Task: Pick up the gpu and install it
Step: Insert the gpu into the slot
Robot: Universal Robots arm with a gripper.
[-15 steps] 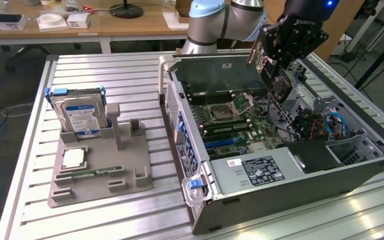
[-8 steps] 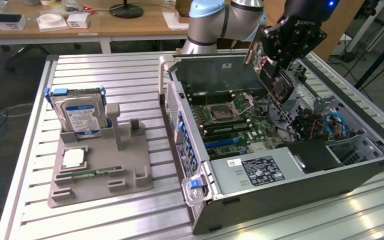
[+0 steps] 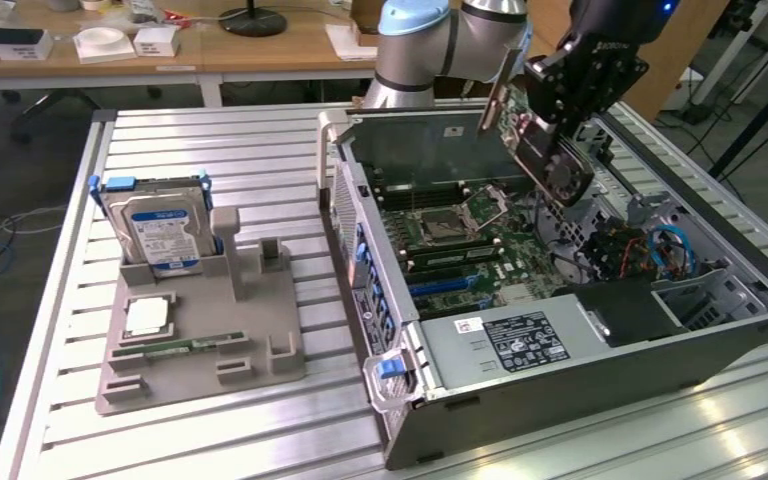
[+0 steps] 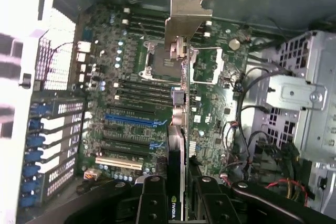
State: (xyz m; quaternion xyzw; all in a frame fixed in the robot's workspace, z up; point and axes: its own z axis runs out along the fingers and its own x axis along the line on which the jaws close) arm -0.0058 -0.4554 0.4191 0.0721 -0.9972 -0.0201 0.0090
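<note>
Wrist view: black claw [image 4: 179,183] clamped on thin green gpu [image 4: 181,114] with silver bracket, above the green motherboard [image 4: 126,93]. Any tilt would likely jam its edge.

We see the gripper [image 3: 554,115] clamped on the gpu [image 3: 564,168], which hangs tilted above the open computer case [image 3: 558,400] (over its motherboard [image 3: 471,250]). Well apart from the case, a hard drive [image 3: 157,235] stands upright in a grey holder [image 3: 224,350] on the slatted table [image 3: 197,140]
</note>
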